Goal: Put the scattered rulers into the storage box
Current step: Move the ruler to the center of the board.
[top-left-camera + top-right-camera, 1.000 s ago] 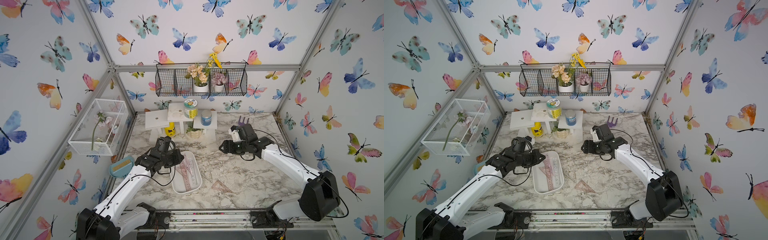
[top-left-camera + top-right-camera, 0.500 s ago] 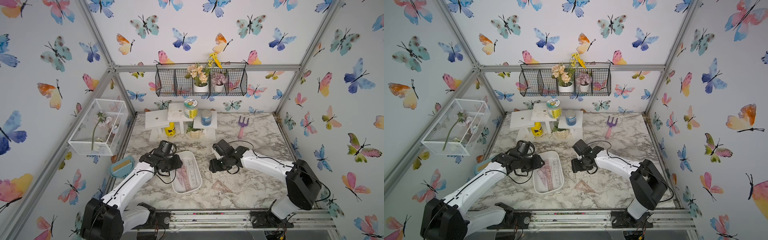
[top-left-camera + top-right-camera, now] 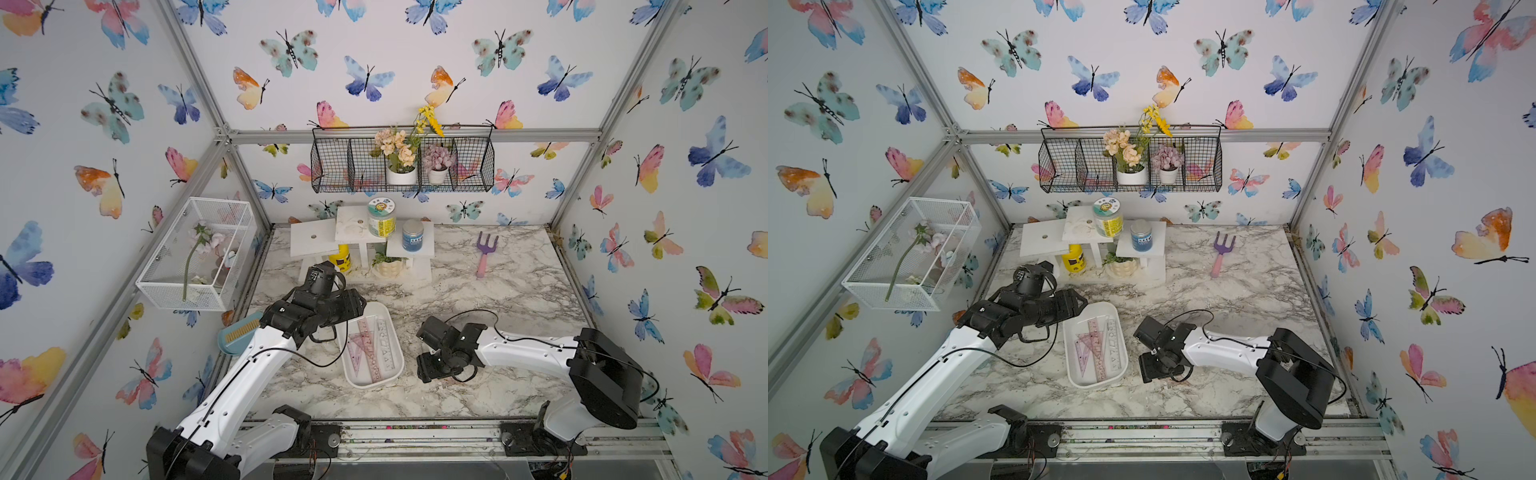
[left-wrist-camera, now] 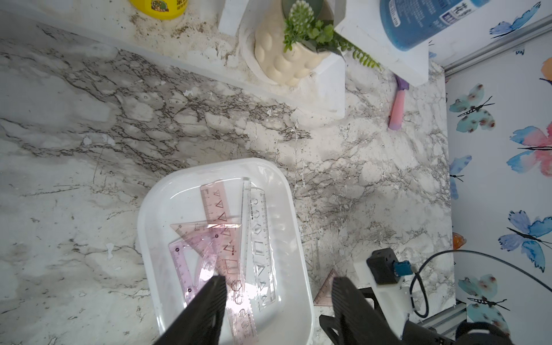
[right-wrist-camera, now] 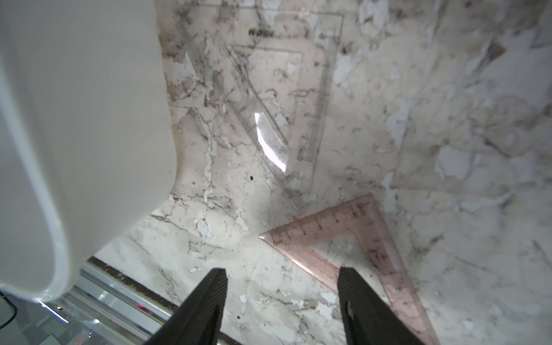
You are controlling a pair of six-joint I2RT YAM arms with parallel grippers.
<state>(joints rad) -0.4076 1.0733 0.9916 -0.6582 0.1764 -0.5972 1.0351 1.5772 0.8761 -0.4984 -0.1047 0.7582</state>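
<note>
**Storage box.** The shallow white rounded-rectangle plastic tray (image 3: 353,370) sits flat on the grey-veined marble tabletop (image 3: 519,299), left of centre, with its long sides running roughly front to back. In both top views the tray (image 3: 1077,372) lies between the two arms.

**Contents.** Four items lie inside the rim. They are a long pink straight ruler (image 4: 212,203), a clear stencil ruler (image 4: 259,236), a purple triangular set square and a pink triangular set square (image 4: 206,236). The pink set square is laid across the long pink ruler.

**Loose items.** A loose pink set square (image 5: 352,227) and a loose clear set square (image 5: 316,119) lie flat on the marble just right of the tray. Their corners are close; whether they touch cannot be told. A strip of marble separates both from the tray's outer wall (image 5: 89,119). The tabletop's front edge (image 5: 134,282) runs near the pink one.

**Left gripper** (image 4: 277,282). It is held above the tray with its black fingers (image 4: 213,301) spread wide and nothing between them.

**Right gripper** (image 5: 282,271). It is low over the marble beside the tray's right rim, fingers parted and empty. One finger (image 5: 358,301) overlaps the loose pink set square in the wrist view; contact cannot be determined.

**Clearances.** Open marble extends from the right arm back to the purple-and-pink garden fork (image 3: 483,253) and across to the tabletop's right edge. Behind the tray, the white stepped stand (image 3: 316,243) and the cream bobbled pot (image 4: 283,65) stand well apart from its rim. A teal brush (image 3: 239,332) lies at the left edge, beside the left arm.
</note>
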